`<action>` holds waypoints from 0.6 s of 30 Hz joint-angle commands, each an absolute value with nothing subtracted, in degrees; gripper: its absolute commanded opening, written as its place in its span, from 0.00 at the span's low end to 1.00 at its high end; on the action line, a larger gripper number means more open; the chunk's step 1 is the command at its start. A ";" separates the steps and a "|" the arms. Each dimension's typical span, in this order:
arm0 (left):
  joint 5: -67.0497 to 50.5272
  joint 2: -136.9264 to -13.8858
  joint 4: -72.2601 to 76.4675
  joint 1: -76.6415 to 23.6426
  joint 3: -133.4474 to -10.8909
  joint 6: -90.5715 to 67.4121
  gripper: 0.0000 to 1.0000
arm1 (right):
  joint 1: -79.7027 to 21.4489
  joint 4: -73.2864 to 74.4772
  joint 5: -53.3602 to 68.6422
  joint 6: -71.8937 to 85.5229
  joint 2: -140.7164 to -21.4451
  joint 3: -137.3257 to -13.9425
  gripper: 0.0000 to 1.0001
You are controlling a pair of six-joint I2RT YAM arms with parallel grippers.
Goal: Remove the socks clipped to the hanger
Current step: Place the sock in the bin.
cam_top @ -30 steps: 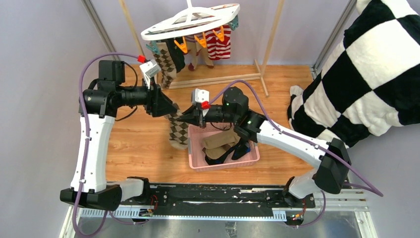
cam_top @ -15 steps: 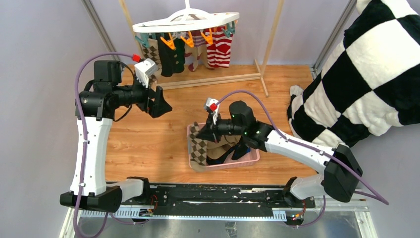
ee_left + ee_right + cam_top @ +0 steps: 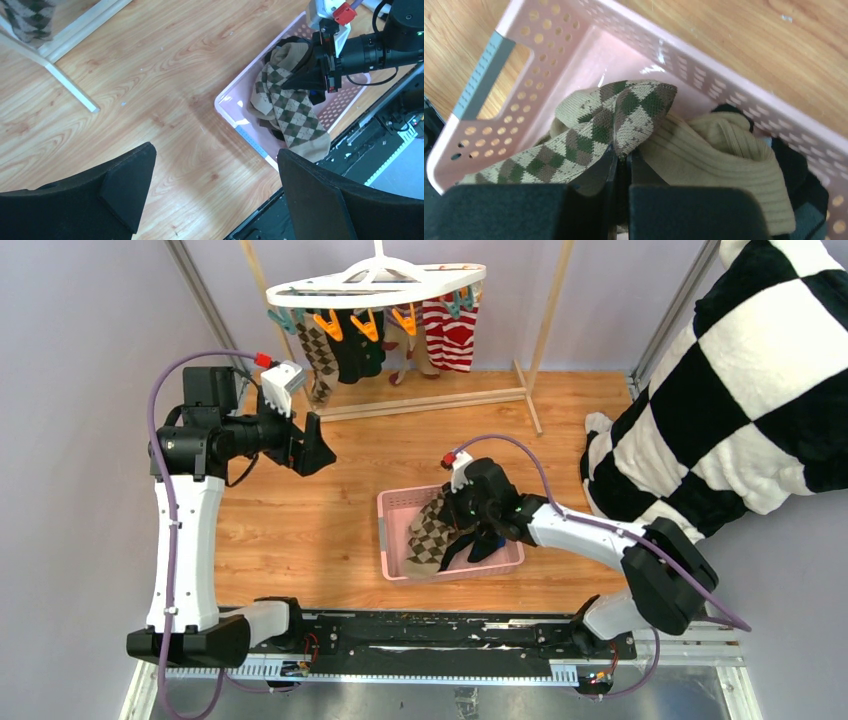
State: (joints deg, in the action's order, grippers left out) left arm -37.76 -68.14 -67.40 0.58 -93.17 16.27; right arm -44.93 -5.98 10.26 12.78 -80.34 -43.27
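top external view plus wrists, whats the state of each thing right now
argyle sock, pinched, end hanging over the basket's near rim
right end effector, shut on argyle sock
left end effector, open, empty
pink basket, upright, tan sock lying inside
hanger, hanging, socks clipped on
striped sock, clipped, dangling

Arm links (image 3: 185, 540): white shells, black joints.
Cables (image 3: 165, 375): purple, looping along both arms.
Wrist cameras (image 3: 283, 388): white boxes, red caps.
Left hand fingers (image 3: 320, 200): matte black wedges.
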 commanded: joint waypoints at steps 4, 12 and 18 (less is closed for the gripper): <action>-37.03 -67.97 -67.46 3.63 -93.45 16.86 1.00 | -45.25 -11.24 17.69 14.70 -88.94 -52.14 0.02; -38.18 -69.58 -67.50 7.38 -93.61 16.06 1.00 | -45.35 -12.34 8.85 11.78 -88.04 -49.18 0.43; -38.86 -71.35 -67.50 10.10 -93.21 15.71 1.00 | -45.84 -12.60 3.87 8.91 -77.42 -46.85 0.62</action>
State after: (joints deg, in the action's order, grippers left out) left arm -37.82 -70.11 -67.37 8.71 -93.14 16.21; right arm -45.04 -11.46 8.27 11.22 -83.66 -47.44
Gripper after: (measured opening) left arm 0.994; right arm 0.605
